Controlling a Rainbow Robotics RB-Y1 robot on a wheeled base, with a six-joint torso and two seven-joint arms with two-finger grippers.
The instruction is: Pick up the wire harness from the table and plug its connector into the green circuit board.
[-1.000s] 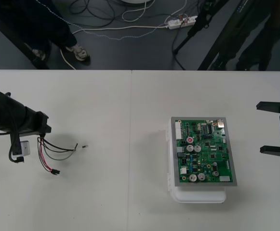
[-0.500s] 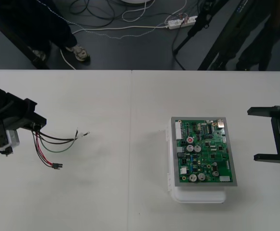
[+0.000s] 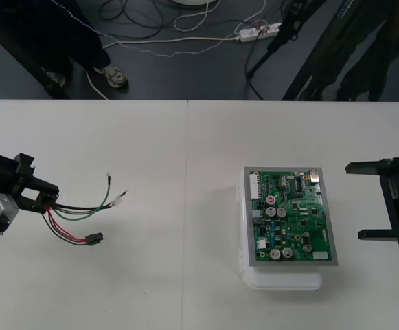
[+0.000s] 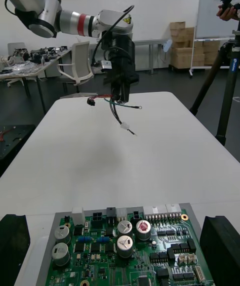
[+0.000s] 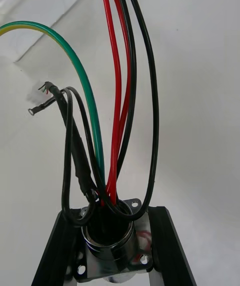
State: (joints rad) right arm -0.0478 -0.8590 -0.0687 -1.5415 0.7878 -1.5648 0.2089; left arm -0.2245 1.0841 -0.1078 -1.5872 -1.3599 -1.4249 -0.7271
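Observation:
My left gripper (image 3: pixel 42 199) is at the far left of the table, shut on the wire harness's round metal socket (image 5: pixel 110 236). Its black fingers (image 5: pixel 167 246) clamp the flange from both sides. Red, black and green wires (image 3: pixel 75 210) trail right from it, the red ones ending in the small black plug (image 3: pixel 94 238), which hangs free. The green circuit board (image 3: pixel 292 216) sits on its white base (image 3: pixel 281 280) right of centre. My right gripper (image 3: pixel 358 201) waits open just right of the board. In the right wrist view the board (image 4: pixel 125 251) is close below, and the left gripper (image 4: pixel 122 83) holds the harness (image 4: pixel 117 108) above the table.
A seam (image 3: pixel 187 206) runs down the pale table between the harness and the board. The dark floor strip beyond the far edge holds cables and a power strip (image 3: pixel 257 30).
My left gripper has drawn back to the left and turned, carrying the harness; the plug has swung right. My right gripper has edged left toward the board.

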